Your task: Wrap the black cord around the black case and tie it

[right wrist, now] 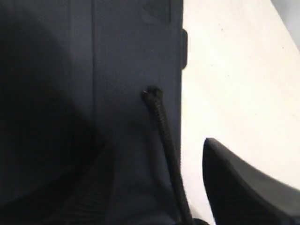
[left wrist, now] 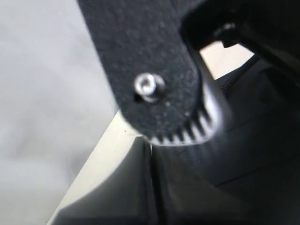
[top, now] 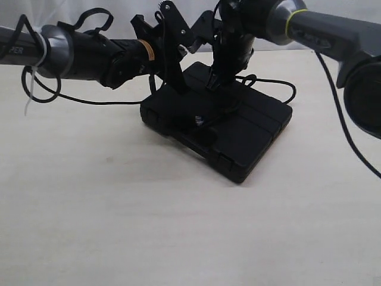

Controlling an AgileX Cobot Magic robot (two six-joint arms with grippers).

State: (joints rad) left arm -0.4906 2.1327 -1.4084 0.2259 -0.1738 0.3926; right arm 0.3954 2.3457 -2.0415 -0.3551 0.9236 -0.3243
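The black case (top: 244, 134) lies flat in the middle of the table, ribs across its lid. The black cord (top: 95, 102) trails from the left to the case, crosses the lid and loops off the far right side (top: 284, 89). My right gripper (top: 215, 83) points down onto the lid's far part. In the right wrist view its fingers stand apart, the cord (right wrist: 164, 131) lying on the case (right wrist: 126, 56) between them with its frayed tip showing. My left gripper (top: 174, 74) hangs over the case's far left edge. A blurred black toothed plate (left wrist: 154, 84) covers the upper middle of the left wrist view.
The pale table (top: 119, 208) stretches round the case on all sides. Both arms crowd together above the case's far side. A smooth cable with white zip ties (top: 37, 65) runs along the left arm. Another cable (top: 345, 125) hangs from the right arm.
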